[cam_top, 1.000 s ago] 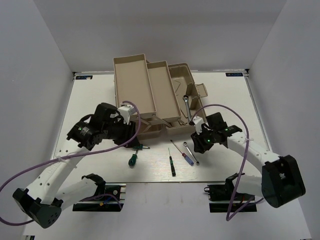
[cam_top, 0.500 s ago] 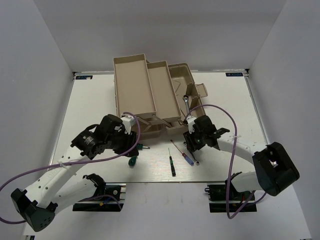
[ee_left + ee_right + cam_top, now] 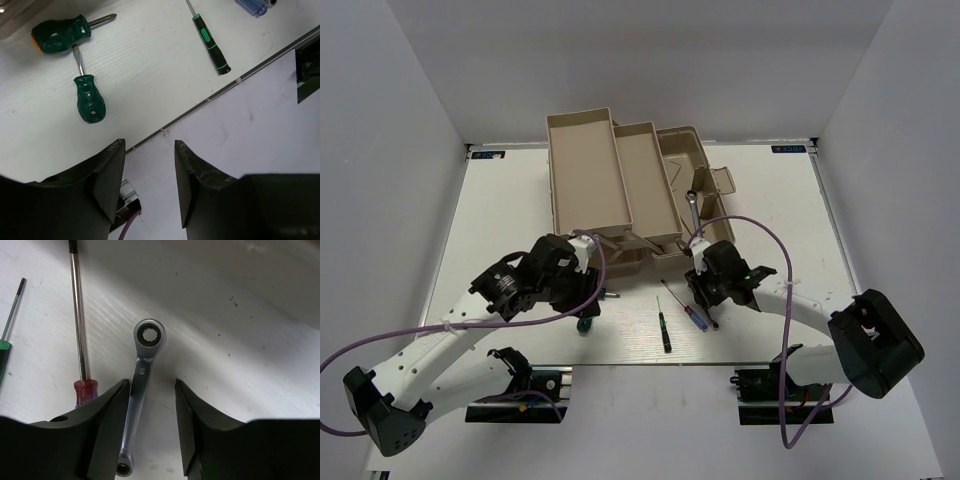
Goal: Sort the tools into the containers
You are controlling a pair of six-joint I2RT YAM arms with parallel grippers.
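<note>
Wrench [image 3: 140, 400] beneath spread right gripper [image 3: 151, 390]; left gripper [image 3: 149, 150] spread, near green screwdrivers [image 3: 60, 34]

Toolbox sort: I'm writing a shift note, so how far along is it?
Early. One wrench seems to lie in the toolbox's base bin; the trays look empty. In hand: the right tool is open astride the second wrench on the table, not gripping yet. Remaining: two green screwdrivers, the slim screwdriver and the blue-red screwdriver lie on the table; the left tool is open, holding nothing.
</note>
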